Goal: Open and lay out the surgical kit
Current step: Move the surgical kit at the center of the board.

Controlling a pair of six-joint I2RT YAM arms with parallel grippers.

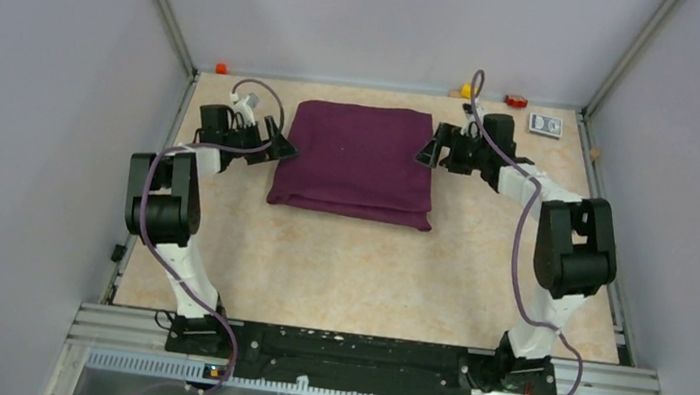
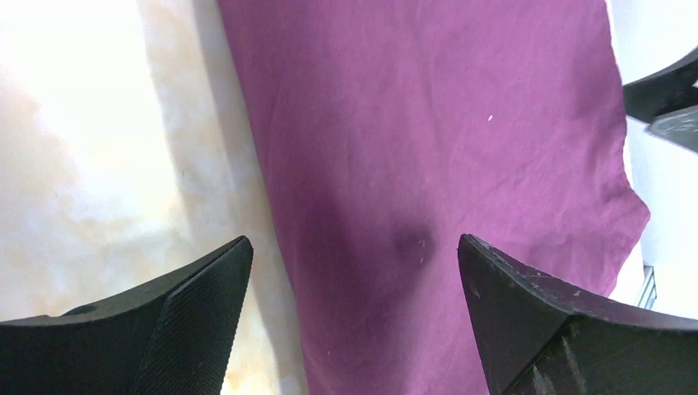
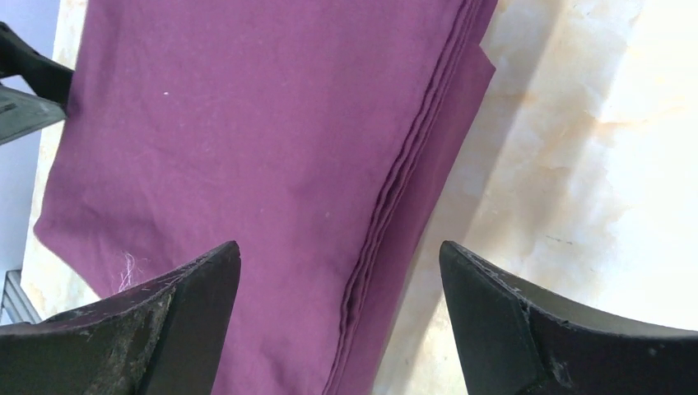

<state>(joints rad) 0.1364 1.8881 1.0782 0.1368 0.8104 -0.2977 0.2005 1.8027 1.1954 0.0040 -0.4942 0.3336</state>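
Beige marbled table (image 1: 347, 268), walled on three sides, under both arms

Folded flat on it, directly between the left hand (image 1: 284, 145) and the right hand (image 1: 426, 152): the large dark purple cloth wrap (image 1: 356, 158), closed, not yet opened out, nearer the far wall than the arm bases

Stacked fold edges running between the right hand's fingers (image 3: 165, 321) in the right wrist view, one lower layer poking out past the rest

Left hand spread wide, pinching nothing, poised at the wrap's left edge; in the left wrist view one finger over bare table, the other over purple cloth, the cloth's edge passing between them

Right hand likewise spread wide and gripping nothing, at the wrap's right edge about midway along it; one finger above cloth, the other above table

Cannot tell whether either hand touches the cloth

Beyond the right hand, well apart, toward the far right corner: small blue-white card packet (image 1: 545, 125)

Left of that, along the far wall: red block (image 1: 515, 101), then yellow block (image 1: 465, 91) just behind the right hand

Beyond the left hand, at the far left corner: orange block (image 1: 222, 68)
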